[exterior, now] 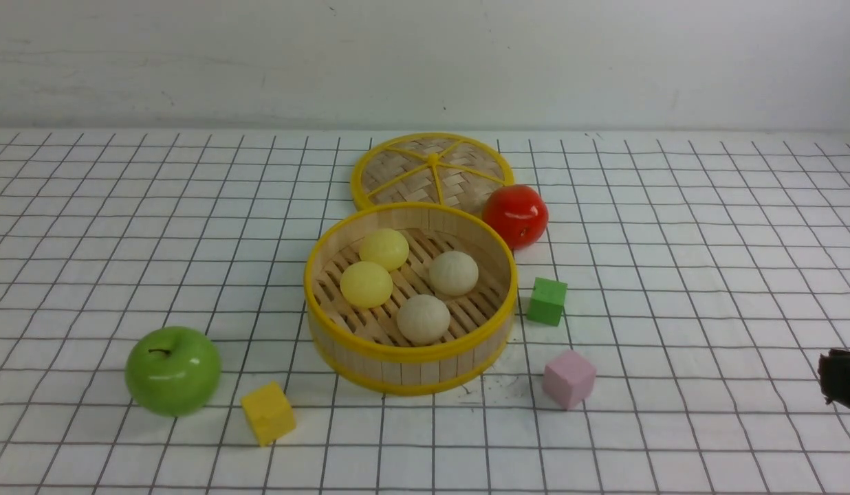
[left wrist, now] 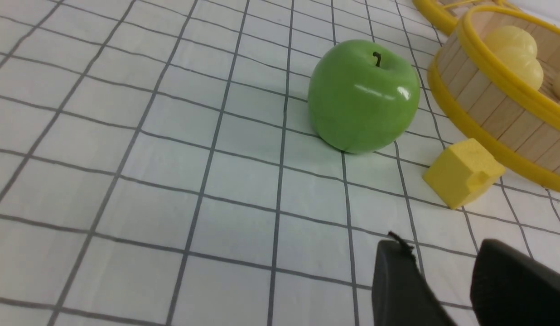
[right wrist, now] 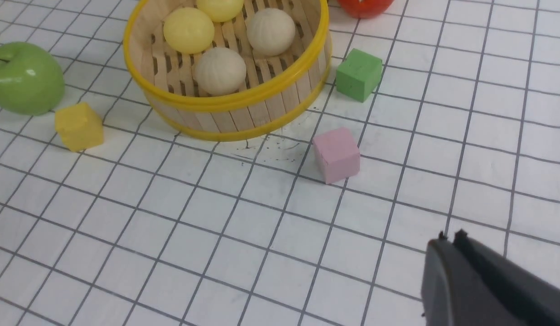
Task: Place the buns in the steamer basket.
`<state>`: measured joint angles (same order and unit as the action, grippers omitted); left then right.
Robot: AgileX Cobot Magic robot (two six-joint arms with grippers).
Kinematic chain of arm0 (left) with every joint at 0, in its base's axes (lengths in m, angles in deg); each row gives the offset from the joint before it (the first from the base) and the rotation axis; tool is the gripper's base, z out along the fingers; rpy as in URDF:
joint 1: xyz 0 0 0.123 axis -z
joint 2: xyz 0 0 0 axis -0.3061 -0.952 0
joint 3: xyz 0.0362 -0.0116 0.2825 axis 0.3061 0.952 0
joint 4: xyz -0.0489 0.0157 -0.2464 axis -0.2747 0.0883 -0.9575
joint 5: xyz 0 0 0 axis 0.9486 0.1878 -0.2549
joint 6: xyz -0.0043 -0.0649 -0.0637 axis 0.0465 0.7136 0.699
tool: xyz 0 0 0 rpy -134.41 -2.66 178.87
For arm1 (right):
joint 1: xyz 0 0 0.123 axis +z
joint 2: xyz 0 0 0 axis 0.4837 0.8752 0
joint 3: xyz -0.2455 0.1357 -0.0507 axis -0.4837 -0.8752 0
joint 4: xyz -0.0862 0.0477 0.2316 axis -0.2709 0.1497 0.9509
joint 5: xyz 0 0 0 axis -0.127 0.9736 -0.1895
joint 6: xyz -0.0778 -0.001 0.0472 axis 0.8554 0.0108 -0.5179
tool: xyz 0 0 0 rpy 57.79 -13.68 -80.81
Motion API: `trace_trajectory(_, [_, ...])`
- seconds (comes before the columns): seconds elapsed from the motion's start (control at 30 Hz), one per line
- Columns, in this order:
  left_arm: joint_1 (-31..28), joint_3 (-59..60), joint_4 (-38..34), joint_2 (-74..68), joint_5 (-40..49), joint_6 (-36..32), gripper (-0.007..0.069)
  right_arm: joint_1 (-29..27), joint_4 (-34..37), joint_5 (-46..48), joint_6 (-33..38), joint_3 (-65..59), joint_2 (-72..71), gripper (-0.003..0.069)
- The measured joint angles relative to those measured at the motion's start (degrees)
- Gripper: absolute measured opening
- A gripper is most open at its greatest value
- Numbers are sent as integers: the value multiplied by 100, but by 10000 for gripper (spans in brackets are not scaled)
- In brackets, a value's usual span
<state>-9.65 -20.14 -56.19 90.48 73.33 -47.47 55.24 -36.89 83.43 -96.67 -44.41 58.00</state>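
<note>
From my remote seat, the nearest thing I saw was the right gripper (right wrist: 447,237), its dark fingers pressed together with nothing between them, hanging high over bare gridded white tabletop (exterior: 672,206). In the front view only a dark sliver of it showed at the right edge. The left gripper (left wrist: 443,253) did not appear in the front view at all; its own wrist camera showed two dark fingers standing partly apart, a gap of tabletop between them and nothing held, low over the table on the near left.

Just beyond the left gripper lay a small yellow foam cube (exterior: 267,413), and beside it, further left, a shiny green apple (exterior: 172,370) stood upright with its stem up. On the right side a pale pink cube (exterior: 569,379) sat near the front of the round bamboo steamer basket with yellow rims (exterior: 411,354), and a green cube (exterior: 547,301) lay a little farther back, just beside the basket's right wall.

All four buns rested on the basket's slatted floor: two pale yellow buns (exterior: 366,284) touching each other on the left, two beige-cream buns (exterior: 423,319) close together on the right.

Behind the basket lay the flat woven lid with yellow spokes (exterior: 432,168), and a glossy red apple (exterior: 515,215) sat at the lid's right edge.
</note>
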Motion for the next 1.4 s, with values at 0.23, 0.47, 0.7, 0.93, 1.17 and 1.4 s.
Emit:
trace_trajectory(0.23, [0,0,0,0,0,0,237,-200,11,15,0,0,-90,3])
trace_trajectory(0.47, [0,0,0,0,0,0,237,-1420,-217,18,0,0,-655,6])
trace_trajectory(0.7, [0,0,0,0,0,0,237,-2300,-1233,92,0,0,-1124,13])
trace_trajectory(0.93, [0,0,0,0,0,0,237,-2734,-792,14,477,-508,-1518,22])
trace_trajectory(1.17, [0,0,0,0,0,0,237,-3063,228,-832,1100,-1908,-2252,23])
trace_trajectory(1.4, [0,0,0,0,0,0,237,-3072,317,-1164,1125,-3302,-3463,31])
